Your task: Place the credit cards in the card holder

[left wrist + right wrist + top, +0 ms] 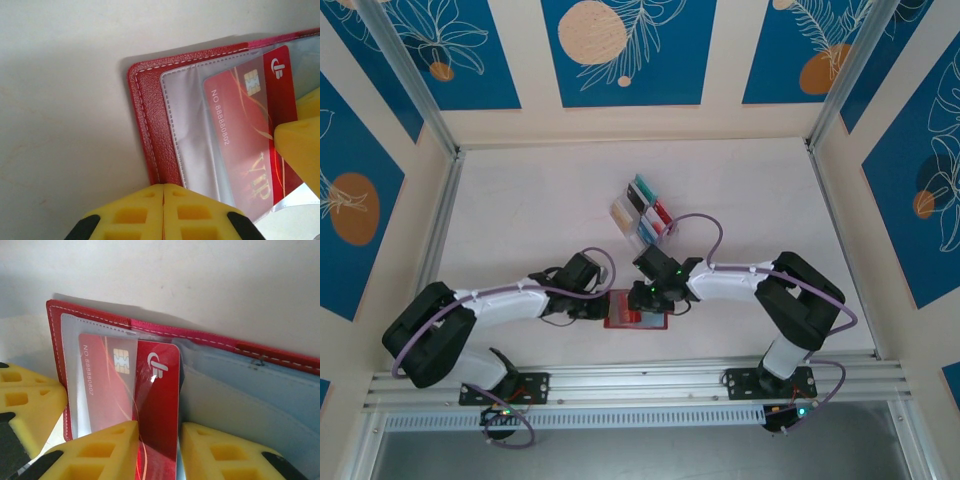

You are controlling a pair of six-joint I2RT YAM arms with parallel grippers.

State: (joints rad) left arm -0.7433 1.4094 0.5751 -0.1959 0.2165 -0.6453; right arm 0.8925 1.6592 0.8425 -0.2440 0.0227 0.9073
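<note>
The red wallet (638, 322) lies open on the white table (540, 200), low in the middle of the overhead view, between the two arms. The left gripper (603, 306) comes in at its left edge and the right gripper (645, 296) hangs over its upper part. Higher up, near the centre of the table and well apart from the wallet, a clear rack (642, 212) holds a row of cards (650, 205) standing on edge in mixed colours.

In the left wrist view the left gripper (163, 215) has its yellow fingers pressed together, with no gap, at the bottom of the frame, right against the wallet (150, 115). Whether leather is caught between them cannot be told. A red card (240, 130) with a chip and gold lettering sits partly inside a clear sleeve (185, 115). One yellow finger of the other gripper (300, 145) touches it at the right edge.

In the right wrist view the right gripper (157, 432) has its fingers spread, and the red card (157, 390) shows in the gap between them. Its left half is under the sleeve of the wallet (210, 337), while its right half is bare. The other gripper's yellow finger (30, 400) rests at the wallet's left edge.
</note>
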